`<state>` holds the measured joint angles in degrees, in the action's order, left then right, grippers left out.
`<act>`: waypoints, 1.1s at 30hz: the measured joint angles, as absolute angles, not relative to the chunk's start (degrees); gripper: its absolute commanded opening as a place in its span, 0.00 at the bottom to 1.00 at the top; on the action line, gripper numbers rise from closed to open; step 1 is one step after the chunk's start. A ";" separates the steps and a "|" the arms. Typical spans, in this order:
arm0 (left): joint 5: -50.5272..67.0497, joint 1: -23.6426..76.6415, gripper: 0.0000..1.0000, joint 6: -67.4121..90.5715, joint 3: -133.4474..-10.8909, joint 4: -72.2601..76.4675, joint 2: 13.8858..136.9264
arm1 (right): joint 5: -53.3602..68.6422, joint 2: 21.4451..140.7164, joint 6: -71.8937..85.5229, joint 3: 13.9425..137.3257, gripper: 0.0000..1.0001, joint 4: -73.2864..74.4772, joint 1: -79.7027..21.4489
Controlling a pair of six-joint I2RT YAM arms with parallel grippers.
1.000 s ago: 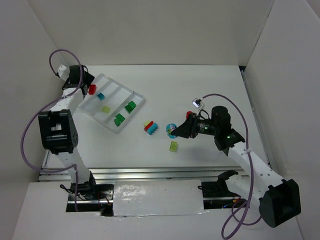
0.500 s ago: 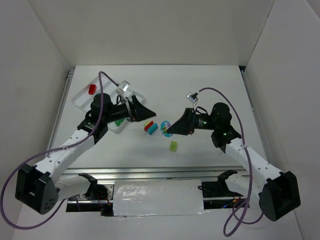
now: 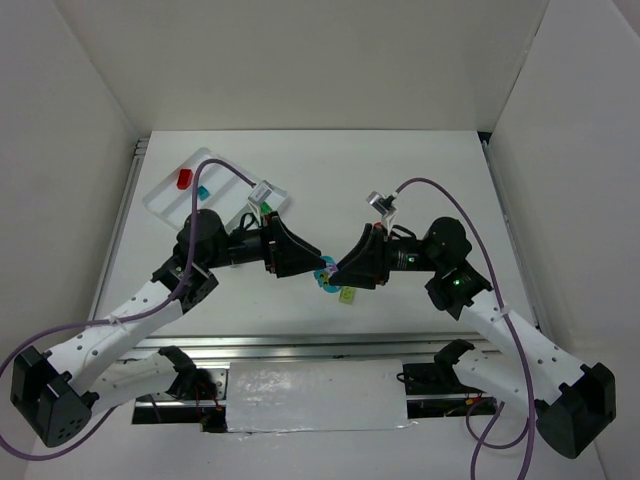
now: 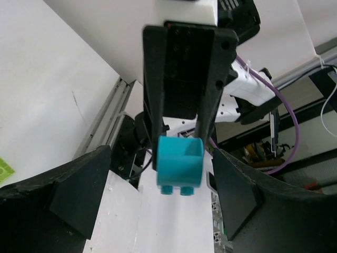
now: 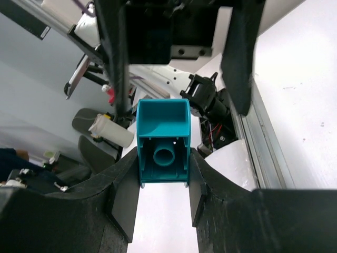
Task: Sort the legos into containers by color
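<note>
**Teal lego held in the air between two hands**

We see the two arms meeting nose to nose over the middle of the desk (image 3: 430,170). The right hand (image 3: 334,272) is closed on a teal lego (image 5: 162,142), with its two fingers pressing the brick's opposite sides. In the right wrist view the brick's hollow underside, with its round tube, faces the camera.

The left hand (image 3: 316,264) is spread wide. Its fingers (image 4: 79,195) stand clear on either side of the teal lego and touch neither it nor the right hand's fingers. In the left wrist view the brick sits at the right hand's tips, with two studs showing at its lower edge. It is raised off the desk, between the two hands.

Just beside them a yellow-green lego (image 3: 347,295) lies on the desk. The white tray (image 3: 160,200) sits at the far left, partly covered by the left arm. A red lego (image 3: 184,179) lies in its end compartment and a small teal lego (image 3: 203,190) in the next one. A green lego (image 3: 266,208) shows near the tray's right end, but we cannot tell which compartment it is in.
</note>
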<state>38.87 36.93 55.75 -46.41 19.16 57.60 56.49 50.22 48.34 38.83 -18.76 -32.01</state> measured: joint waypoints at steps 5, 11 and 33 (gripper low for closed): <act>39.53 38.09 0.81 55.79 -46.41 19.11 57.54 | 53.58 50.39 48.03 38.89 0.00 -18.44 -31.99; 40.32 38.02 0.35 55.66 -46.41 18.98 57.54 | 51.86 50.74 47.46 39.64 0.00 -17.67 -31.94; -1.19 7.90 0.00 48.45 -64.88 -16.53 70.67 | 31.57 50.09 39.81 38.22 1.00 0.67 -28.12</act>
